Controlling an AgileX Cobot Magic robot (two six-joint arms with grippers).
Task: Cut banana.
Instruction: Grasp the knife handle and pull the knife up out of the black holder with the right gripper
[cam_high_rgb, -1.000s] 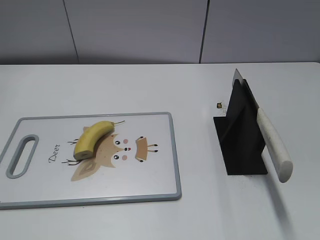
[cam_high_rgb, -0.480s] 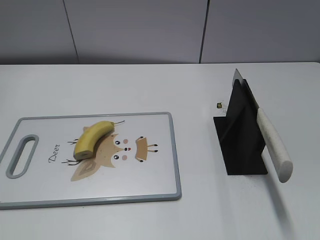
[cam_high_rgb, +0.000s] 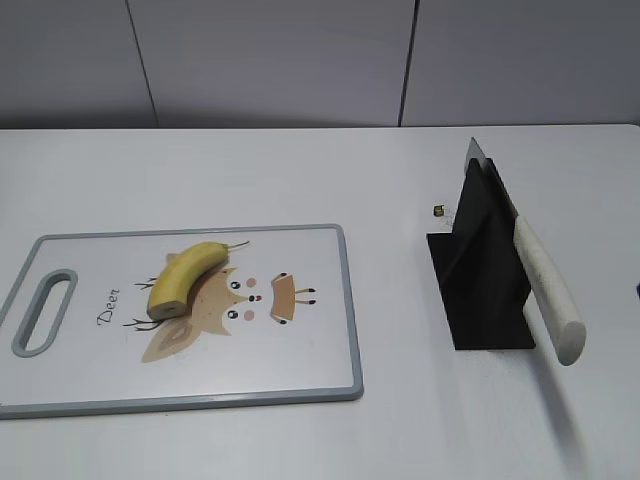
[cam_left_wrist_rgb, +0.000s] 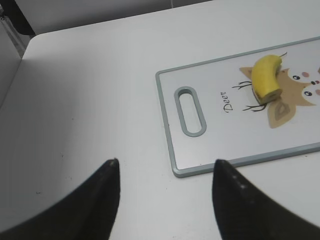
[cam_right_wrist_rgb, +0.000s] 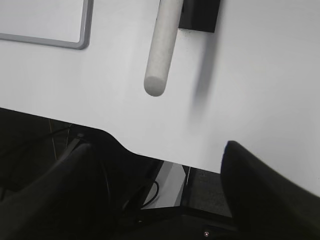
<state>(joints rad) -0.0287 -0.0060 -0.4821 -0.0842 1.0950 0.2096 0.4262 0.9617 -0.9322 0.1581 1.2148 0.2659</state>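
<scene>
The banana (cam_high_rgb: 185, 277) lies on the deer-print cutting board (cam_high_rgb: 300, 370) at the left, stem to the back, cut face to the front; it also shows in the left wrist view (cam_left_wrist_rgb: 266, 79). A white-handled knife (cam_high_rgb: 545, 290) leans in a black stand (cam_high_rgb: 480, 290); its handle shows in the right wrist view (cam_right_wrist_rgb: 162, 47). My left gripper (cam_left_wrist_rgb: 165, 165) is open and empty over bare table, left of the board's near corner. My right gripper (cam_right_wrist_rgb: 160, 150) is open and empty near the table's front edge, short of the knife handle. Only the tip of my right gripper shows in the exterior view.
The board's handle slot (cam_left_wrist_rgb: 190, 111) faces my left gripper. A small dark speck (cam_high_rgb: 438, 210) lies on the table beside the stand. The table's front edge (cam_right_wrist_rgb: 130, 147) runs under my right gripper, with cables below it.
The tip of my right gripper has appeared at the right edge of the exterior view. The banana, board and knife have not moved.
</scene>
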